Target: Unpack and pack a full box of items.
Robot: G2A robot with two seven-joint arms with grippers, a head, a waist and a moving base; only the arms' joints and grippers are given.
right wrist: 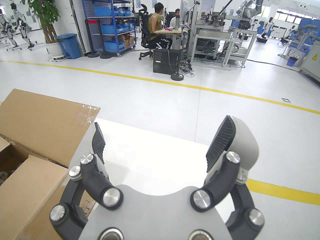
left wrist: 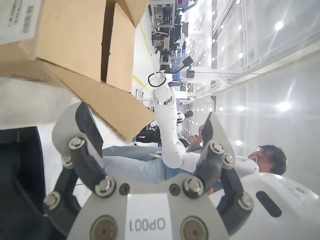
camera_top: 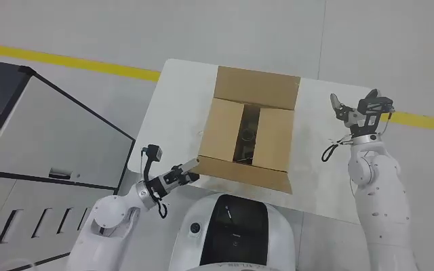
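Box: the cardboard box (camera_top: 254, 129) stands mid-desk. Its far flap (camera_top: 258, 87) and near flap (camera_top: 244, 175) are folded outward. The two side flaps (camera_top: 220, 129) lie half-closed over the opening, with a narrow gap between them.
Items: dark items (camera_top: 247, 139) show dimly through that gap; what they are cannot be told.
Left claw: the left claw (camera_top: 192, 169) is spread wide and holds nothing. It sits at the left corner of the near flap; contact cannot be judged.
Right claw: the right claw (camera_top: 352, 101) is wide open and empty. It is raised over the desk's right side, well apart from the box.
Risk 1: a pinch on the flap corner alone would probably tear or crease the cardboard.
Risk 2: a pull on that flap could drag the box toward the near desk edge, since nothing steadies it.
Risk 3: the half-closed side flaps may catch a claw that reaches inside.
Surface: a white desk (camera_top: 180, 101), smooth and likely slippery under cardboard.
Room: a pale floor (camera_top: 102, 27) crossed by a yellow line (camera_top: 68, 61). A workshop hall lies beyond, with blue-binned shelves (right wrist: 107, 16) and a potted plant (right wrist: 37, 3).
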